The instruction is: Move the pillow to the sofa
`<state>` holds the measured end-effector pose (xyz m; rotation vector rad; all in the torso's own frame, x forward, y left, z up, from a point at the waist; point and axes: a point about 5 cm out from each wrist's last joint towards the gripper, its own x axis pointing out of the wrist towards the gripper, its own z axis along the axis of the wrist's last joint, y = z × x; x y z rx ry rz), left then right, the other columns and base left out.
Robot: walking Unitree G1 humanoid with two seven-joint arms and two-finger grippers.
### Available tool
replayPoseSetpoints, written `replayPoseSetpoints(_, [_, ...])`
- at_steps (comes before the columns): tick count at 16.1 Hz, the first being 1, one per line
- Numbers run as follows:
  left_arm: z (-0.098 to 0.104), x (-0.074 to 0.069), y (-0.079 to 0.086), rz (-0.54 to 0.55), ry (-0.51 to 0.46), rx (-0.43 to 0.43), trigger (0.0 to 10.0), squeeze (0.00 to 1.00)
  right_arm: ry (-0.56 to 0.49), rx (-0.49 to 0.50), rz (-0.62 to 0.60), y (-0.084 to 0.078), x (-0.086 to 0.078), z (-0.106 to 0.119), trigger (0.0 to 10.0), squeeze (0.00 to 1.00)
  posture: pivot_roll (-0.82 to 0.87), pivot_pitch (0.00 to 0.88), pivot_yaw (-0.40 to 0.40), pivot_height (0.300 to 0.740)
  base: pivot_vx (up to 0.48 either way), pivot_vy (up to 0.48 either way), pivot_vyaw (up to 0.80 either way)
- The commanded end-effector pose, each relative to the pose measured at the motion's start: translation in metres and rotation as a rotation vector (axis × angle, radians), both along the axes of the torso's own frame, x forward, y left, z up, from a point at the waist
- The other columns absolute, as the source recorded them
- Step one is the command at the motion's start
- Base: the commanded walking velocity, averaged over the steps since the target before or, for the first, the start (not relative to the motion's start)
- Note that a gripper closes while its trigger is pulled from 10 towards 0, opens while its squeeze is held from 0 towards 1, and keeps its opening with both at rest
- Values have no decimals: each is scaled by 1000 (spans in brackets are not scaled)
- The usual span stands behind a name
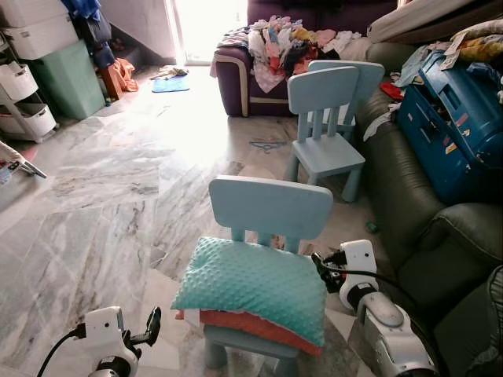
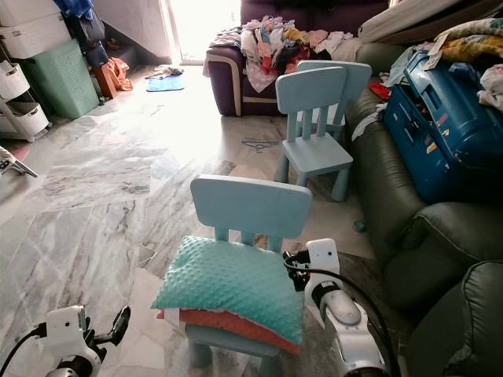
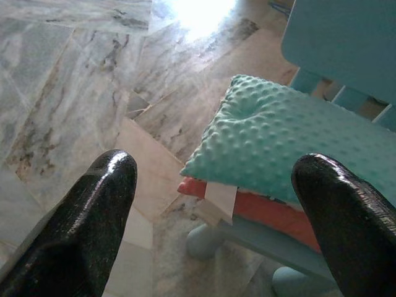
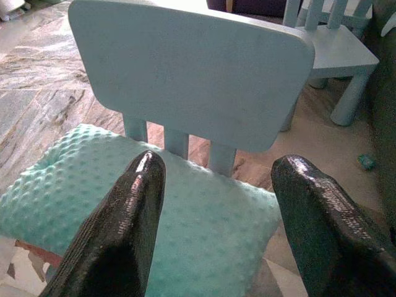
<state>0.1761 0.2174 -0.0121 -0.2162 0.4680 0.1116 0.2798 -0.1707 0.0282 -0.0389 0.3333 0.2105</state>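
Left eye view: green sofa (image 1: 409,204) runs along the right side, blue suitcase (image 1: 452,126) on its far seat; purple sofa (image 1: 259,71) w/ clothes heap far centre. Three light-blue kids' chairs counted: two at mid-distance just beside the green sofa, one near chair (image 1: 263,236) in front of the robot. Teal dotted pillow (image 1: 255,283) lies on that near chair's seat, atop one orange-red cushion (image 1: 251,326). That makes two cushions stacked, one of them the task's. Right gripper (image 4: 213,216) hovers just above the pillow's right far corner, fingers spread wide, holding nothing. Left gripper (image 3: 213,210) sits low at near left, apart from the pillow's left edge, fingers likewise wide open and empty. Step in hand looks like the approach to grasp; task barely begun. To do it well, probably: bring both grippers onto opposite edges of the teal pillow only, pinch the soft rim deep enough not to slip, lift clear w/o dragging the orange cushion off, then turn right toward the sofa.
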Motion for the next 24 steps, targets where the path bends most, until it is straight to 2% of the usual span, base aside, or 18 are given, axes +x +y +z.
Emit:
replayPoseSetpoints(1, [4, 1, 3, -13, -12, 12, 10000, 0, -9, -3, 7, -1, 1, 4, 10000, 0, -69, 30, 32, 740, 0, 0, 0])
replayPoseSetpoints(7, [3, 1, 1, -27, -8, 12, 10000, 0, 4, -1, 0, -4, -3, 3, 10000, 0, -76, 39, 34, 735, 0, 0, 0])
replayPoseSetpoints(12, [4, 3, 0, -26, -9, 13, 10000, 0, 7, -2, 2, -4, -3, 3, 10000, 0, -77, 40, 32, 670, 0, 0, 0])
replayPoseSetpoints(24, [3, 4, -1, -32, -7, 13, 10000, 0, 10, 2, 3, -4, -3, 2, 10000, 0, -80, 40, 34, 550, 0, 0, 0])
